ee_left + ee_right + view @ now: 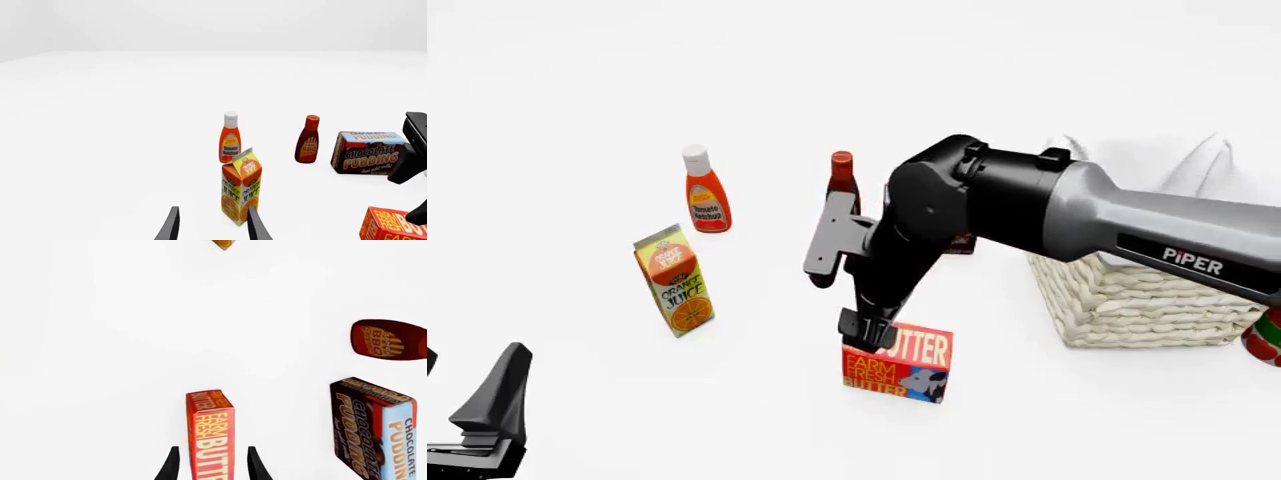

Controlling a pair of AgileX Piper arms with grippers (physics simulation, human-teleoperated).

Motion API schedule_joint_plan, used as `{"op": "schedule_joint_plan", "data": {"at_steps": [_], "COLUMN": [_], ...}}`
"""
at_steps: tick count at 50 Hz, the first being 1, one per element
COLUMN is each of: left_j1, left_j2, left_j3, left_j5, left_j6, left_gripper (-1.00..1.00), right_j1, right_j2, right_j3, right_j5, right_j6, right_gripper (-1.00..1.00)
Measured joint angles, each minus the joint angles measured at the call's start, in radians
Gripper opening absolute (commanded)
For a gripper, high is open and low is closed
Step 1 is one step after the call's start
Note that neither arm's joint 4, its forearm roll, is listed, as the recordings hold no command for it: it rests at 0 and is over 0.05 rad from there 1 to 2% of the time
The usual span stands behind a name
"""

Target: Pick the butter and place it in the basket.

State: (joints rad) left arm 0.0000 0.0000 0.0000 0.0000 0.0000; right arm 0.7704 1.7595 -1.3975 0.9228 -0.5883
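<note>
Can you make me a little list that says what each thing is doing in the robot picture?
butter: standing on the table, below the right gripper's fingers
right gripper: open, fingers still above the butter
left gripper: open, holding nothing, near the orange juice carton
basket: on the right, behind the right arm
bottles: ketchup and BBQ sauce, upright at the back
chocolate pudding box: on the table near the BBQ sauce
butter in basket: not yet

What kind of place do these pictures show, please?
Probably a simulated grocery-sorting tabletop: a plain white surface with packaged foods such as the butter, orange juice carton and ketchup bottle, beside a wicker basket.
</note>
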Motion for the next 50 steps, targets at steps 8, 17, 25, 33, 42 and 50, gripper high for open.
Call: {"op": "schedule_joint_plan", "data": {"at_steps": [8, 17, 25, 33, 42, 50], "left_j1": [0.0, 0.0, 0.0, 0.0, 0.0, 0.0], "left_j2": [0.0, 0.0, 0.0, 0.0, 0.0, 0.0], "left_j3": [0.0, 0.0, 0.0, 0.0, 0.0, 0.0], "left_j5": [0.0, 0.0, 0.0, 0.0, 0.0, 0.0], "left_j6": [0.0, 0.0, 0.0, 0.0, 0.0, 0.0], "left_gripper": [1.0, 1.0, 1.0, 1.0, 1.0, 1.0], "right_j1": [-0.003, -0.01, -0.014, -0.016, -0.014, -0.011], "right_j2": [0.014, 0.032, 0.044, 0.055, 0.064, 0.071], "right_j3": [0.008, 0.013, 0.016, 0.012, 0.008, 0.007], "right_j5": [-0.015, -0.03, -0.041, -0.045, -0.047, -0.052], "right_j6": [-0.002, -0.008, -0.007, -0.005, -0.001, 0.002], "right_gripper": [1.0, 1.0, 1.0, 1.0, 1.0, 1.0]}}
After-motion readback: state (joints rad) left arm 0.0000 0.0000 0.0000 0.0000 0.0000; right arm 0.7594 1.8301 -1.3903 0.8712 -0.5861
